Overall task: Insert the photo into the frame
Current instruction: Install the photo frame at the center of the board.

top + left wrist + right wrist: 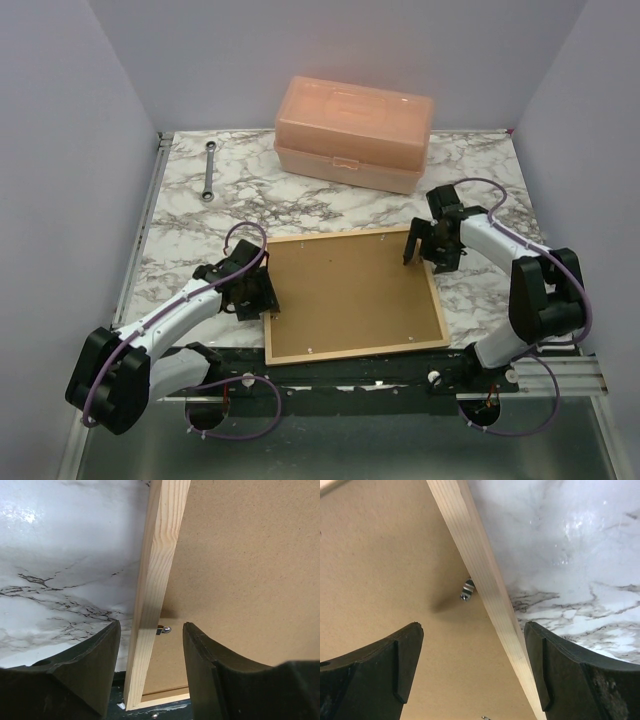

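1. The frame (155,580) was seen lying flat and face down on the marbled table (250,190). Its long sides ran left to right across the robot, and the brown backing panel (350,290) filled it.
2. The photo was not seen in any view. Whether it lay under the panel could not be told.
3. The left gripper (151,625) was positioned low over the frame's left rail. Its jaws were parted, and the rail ran between them untouched.
4. The right gripper (474,625) was positioned over the right rail, towards its far end. Its jaws were spread wide astride the rail, and nothing was gripped.
5. A left tab (164,629) and a right tab (466,590), both small and metal, were seen on the panel just inside each rail.
6. Each arm was judged nearest to the tab on its own side, and the coming move was judged to be the right jaws closing at the rail.
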Motion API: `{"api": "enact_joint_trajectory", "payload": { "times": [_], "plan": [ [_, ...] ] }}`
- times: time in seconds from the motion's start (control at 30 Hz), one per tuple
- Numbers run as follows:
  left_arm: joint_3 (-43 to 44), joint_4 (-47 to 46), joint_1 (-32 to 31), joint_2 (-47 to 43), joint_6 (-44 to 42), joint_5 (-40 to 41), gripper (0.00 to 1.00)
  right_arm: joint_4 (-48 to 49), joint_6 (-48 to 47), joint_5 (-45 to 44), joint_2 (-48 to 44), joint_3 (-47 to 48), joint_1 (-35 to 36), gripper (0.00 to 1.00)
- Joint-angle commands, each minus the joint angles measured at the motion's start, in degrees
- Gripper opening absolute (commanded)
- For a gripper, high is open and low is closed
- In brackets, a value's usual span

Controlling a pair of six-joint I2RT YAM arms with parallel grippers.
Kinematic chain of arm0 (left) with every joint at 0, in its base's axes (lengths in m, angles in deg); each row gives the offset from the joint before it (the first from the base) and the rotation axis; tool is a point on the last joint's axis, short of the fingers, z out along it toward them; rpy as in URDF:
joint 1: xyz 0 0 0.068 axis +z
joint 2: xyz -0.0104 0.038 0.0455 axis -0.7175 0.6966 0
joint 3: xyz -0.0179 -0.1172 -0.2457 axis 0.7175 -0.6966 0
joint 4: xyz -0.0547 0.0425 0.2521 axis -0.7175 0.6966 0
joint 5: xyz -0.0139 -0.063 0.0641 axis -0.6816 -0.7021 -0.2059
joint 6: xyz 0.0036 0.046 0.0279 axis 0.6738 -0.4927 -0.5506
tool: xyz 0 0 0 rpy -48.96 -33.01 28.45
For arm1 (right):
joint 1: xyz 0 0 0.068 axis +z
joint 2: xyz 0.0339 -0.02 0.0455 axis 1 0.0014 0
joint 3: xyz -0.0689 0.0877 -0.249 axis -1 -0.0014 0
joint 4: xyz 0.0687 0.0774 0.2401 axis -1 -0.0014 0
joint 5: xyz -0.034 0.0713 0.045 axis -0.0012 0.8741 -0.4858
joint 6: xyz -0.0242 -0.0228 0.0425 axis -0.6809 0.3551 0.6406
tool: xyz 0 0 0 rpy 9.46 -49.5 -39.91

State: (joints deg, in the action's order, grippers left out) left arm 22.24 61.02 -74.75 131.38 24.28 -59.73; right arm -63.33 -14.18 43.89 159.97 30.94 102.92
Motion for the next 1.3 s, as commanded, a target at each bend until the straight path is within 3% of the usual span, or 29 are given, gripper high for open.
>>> {"api": "enact_joint_trajectory", "payload": {
  "times": [0.0, 0.37, 0.63, 1.03, 1.27],
  "plan": [
    [-0.5, -0.4, 0.4, -0.7, -1.0, -0.6, 0.55, 0.3, 1.0, -4.1, 3.0, 3.7, -0.4, 0.89],
    [-0.8, -0.6, 0.5, 0.0, -1.3, -0.3, 0.55, 1.4, 1.2, -4.6, 6.5, 5.9, -0.8, 0.75],
    [-0.8, -0.9, 0.5, 0.6, -1.6, -0.3, 0.55, 2.7, 0.9, -4.3, 7.2, 4.5, -1.3, 0.58],
    [-0.7, -0.8, 0.6, 0.3, -1.6, -0.5, 0.54, 3.7, 0.7, -5.8, 8.5, 3.2, -1.6, 0.48],
    [-0.6, -1.0, 0.5, 0.4, -1.6, -0.7, 0.54, 3.7, 0.5, -6.4, 8.2, 2.7, -1.6, 0.25]
  ]
}}
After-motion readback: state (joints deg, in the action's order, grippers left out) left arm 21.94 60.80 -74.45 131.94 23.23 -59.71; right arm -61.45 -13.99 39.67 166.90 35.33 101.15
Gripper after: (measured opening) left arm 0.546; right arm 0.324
